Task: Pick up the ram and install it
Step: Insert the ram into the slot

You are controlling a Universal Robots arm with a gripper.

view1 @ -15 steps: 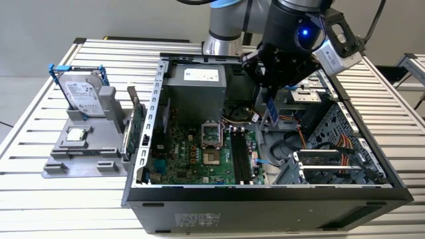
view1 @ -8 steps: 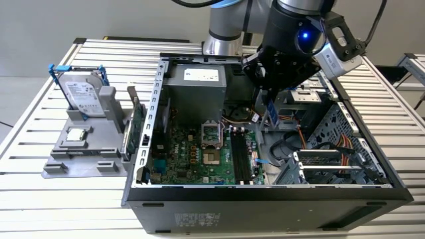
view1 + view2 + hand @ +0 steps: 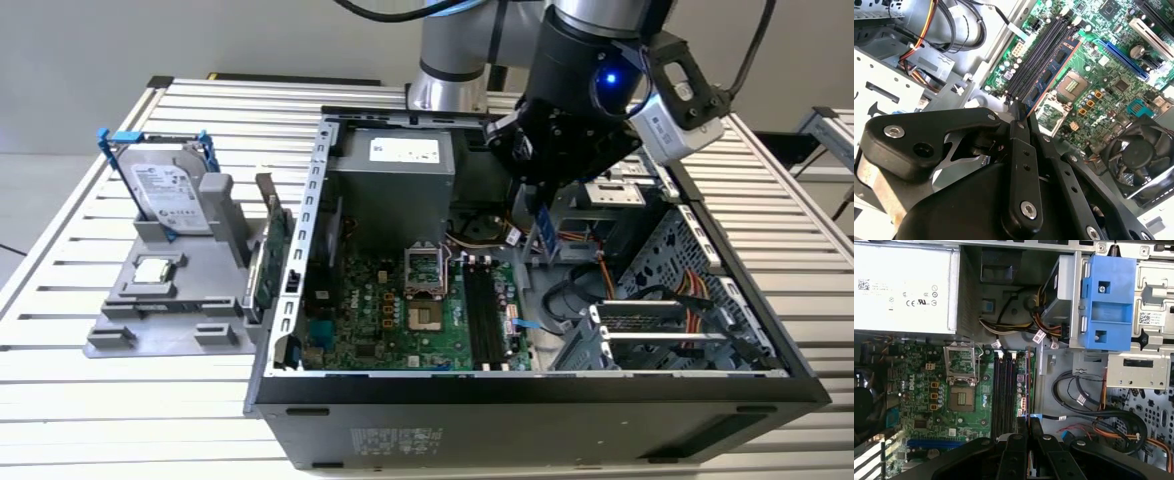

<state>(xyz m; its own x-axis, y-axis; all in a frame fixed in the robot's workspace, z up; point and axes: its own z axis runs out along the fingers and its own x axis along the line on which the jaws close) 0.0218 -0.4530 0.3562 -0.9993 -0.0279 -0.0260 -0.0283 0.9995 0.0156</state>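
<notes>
- Ram [image 3: 545,235]: slim blue stick, hanging upright inside the open case [image 3: 534,385], its upper end pinched in the claw.
- Gripper [image 3: 1022,114]: fingers narrowed onto the ram's short end and clamping it flat-to-flat, in both wrist views.
- Memory slots [image 3: 486,322]: black rows lying on the motherboard [image 3: 387,310]. In the exterior view the ram is hanging at about 1 o'clock from them, its lower edge raised and apart from the board.
- Alignment: in the second wrist view the ram's long edge is running parallel to the slots, just beside the outermost one.
- Drive cage [image 3: 1054,365]: its grey wall is standing near the ram's far face, leaving a narrow strip.
- Cables [image 3: 1079,395]: looping beyond that wall, apart from the ram.
- Power supply [image 3: 400,175]: sitting at 10 o'clock from the ram in the exterior view, well apart.
- Hard drive [image 3: 171,195] and expansion card [image 3: 274,262]: standing outside the case at 9 o'clock.
</notes>
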